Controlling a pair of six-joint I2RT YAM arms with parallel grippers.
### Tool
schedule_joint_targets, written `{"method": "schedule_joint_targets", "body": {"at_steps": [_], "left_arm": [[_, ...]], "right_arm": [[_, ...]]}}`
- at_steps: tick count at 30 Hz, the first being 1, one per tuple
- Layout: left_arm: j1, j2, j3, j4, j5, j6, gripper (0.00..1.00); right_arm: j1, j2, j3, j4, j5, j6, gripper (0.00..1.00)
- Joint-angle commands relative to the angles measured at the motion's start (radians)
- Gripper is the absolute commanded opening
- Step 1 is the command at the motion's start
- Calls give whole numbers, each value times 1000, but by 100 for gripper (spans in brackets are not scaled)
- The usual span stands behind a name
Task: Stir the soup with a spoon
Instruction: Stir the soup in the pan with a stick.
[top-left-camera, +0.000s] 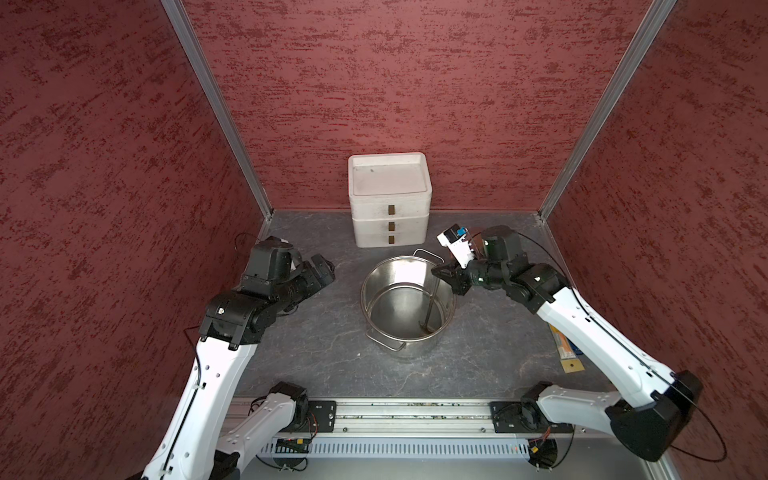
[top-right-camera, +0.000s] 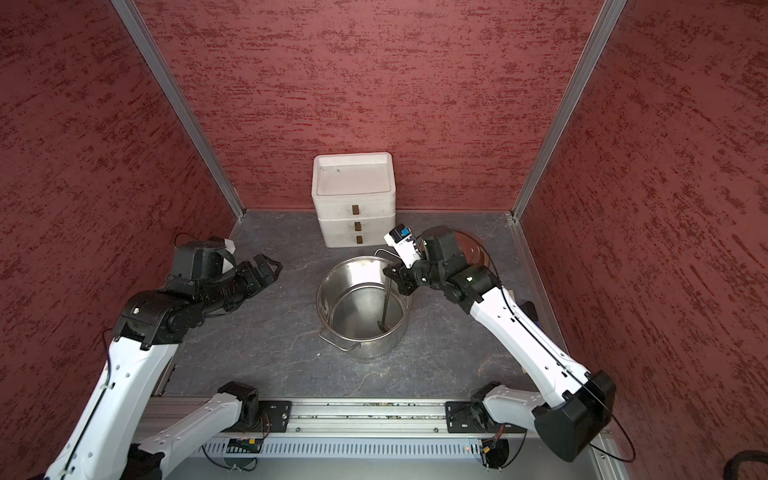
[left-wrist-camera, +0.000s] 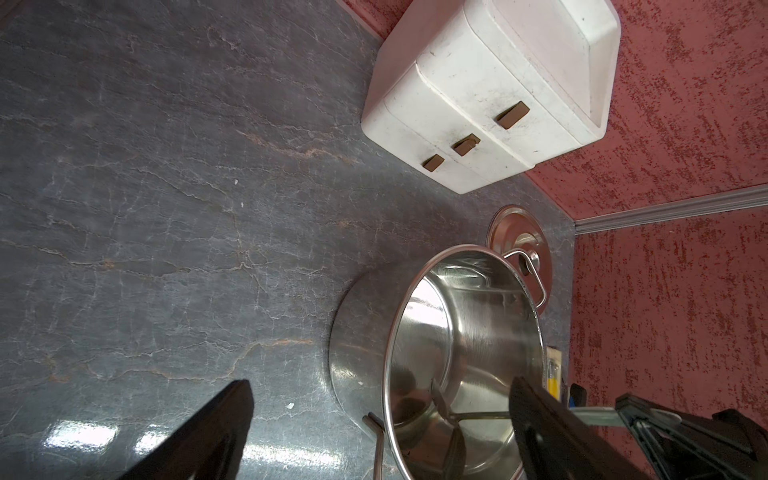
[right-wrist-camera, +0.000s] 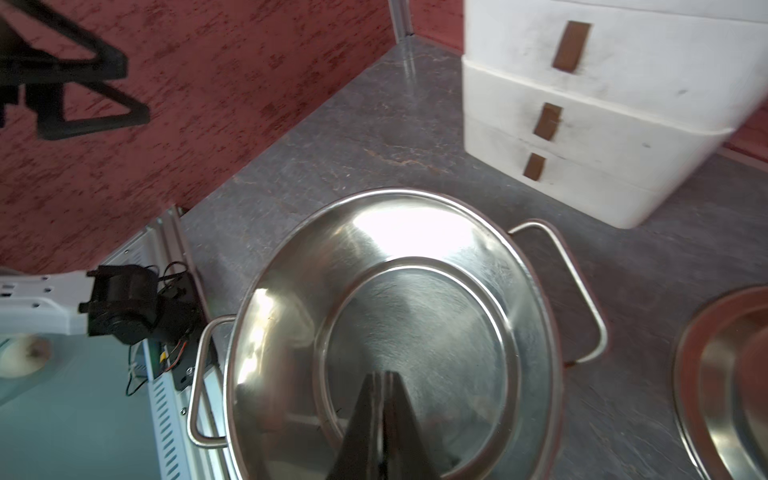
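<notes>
A steel pot (top-left-camera: 376, 286) (top-right-camera: 332, 291) stands mid-table with bare shiny metal inside; no soup shows in it. The spoon (top-left-camera: 433, 303) (top-right-camera: 386, 303) (left-wrist-camera: 478, 415) stands tilted inside, its bowl down on the pot's floor near the front wall. My right gripper (top-left-camera: 437, 273) (top-right-camera: 389, 273) (right-wrist-camera: 383, 376) hangs over the pot's right rim, shut on the top of the spoon's handle. My left gripper (top-left-camera: 328, 270) (top-right-camera: 272, 270) (left-wrist-camera: 380, 386) hovers to the left of the pot, apart from it, open and holding nothing.
A white three-drawer box (top-left-camera: 390, 199) (left-wrist-camera: 478, 116) (right-wrist-camera: 602, 124) stands against the back wall behind the pot. The pot's lid (top-right-camera: 469, 249) (left-wrist-camera: 519, 237) (right-wrist-camera: 715, 374) lies at the back right under my right arm. A yellow packet (top-left-camera: 565, 345) lies by the right wall.
</notes>
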Motion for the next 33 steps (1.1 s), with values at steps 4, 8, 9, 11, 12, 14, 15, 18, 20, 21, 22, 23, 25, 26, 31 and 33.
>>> {"method": "schedule_joint_targets", "body": {"at_steps": [4, 8, 9, 11, 12, 14, 15, 18, 20, 21, 22, 23, 25, 26, 31, 33], "left_arm": [[4, -16, 20, 13, -11, 10, 100], [3, -35, 24, -3, -22, 8, 100], [4, -41, 25, -8, -25, 7, 100], [4, -52, 24, -16, -32, 5, 100], [5, -59, 20, -20, -35, 2, 100], [6, -67, 19, -23, -39, -2, 100], [7, -70, 20, -25, -42, -1, 100], [7, -75, 24, -29, -46, -2, 100], [7, -77, 29, -32, -50, -1, 100], [7, -78, 32, -35, -51, 0, 100], [7, -79, 33, -36, -54, 2, 100], [8, -80, 34, -39, -55, 4, 100], [9, -81, 36, -47, -58, 5, 100], [9, -82, 36, -49, -60, 6, 100], [10, -88, 37, -53, -69, 9, 100], [11, -89, 34, -54, -73, 11, 100]], "right_arm": [[152, 99, 59, 175, -25, -37, 0], [216, 228, 165, 187, 25, -68, 0], [221, 264, 190, 190, 28, -71, 0], [227, 321, 237, 206, 50, -72, 0], [228, 354, 272, 209, 66, -79, 0], [228, 415, 332, 202, 104, -98, 0], [227, 440, 362, 194, 124, -112, 0], [218, 519, 450, 162, 168, -127, 0], [199, 561, 501, 145, 170, -120, 0], [188, 581, 523, 138, 170, -112, 0], [176, 592, 539, 133, 169, -106, 0], [165, 604, 554, 130, 170, -100, 0], [141, 616, 575, 121, 176, -96, 0], [127, 619, 580, 118, 182, -93, 0], [54, 587, 549, 102, 195, -84, 0], [22, 554, 513, 104, 206, -87, 0]]}}
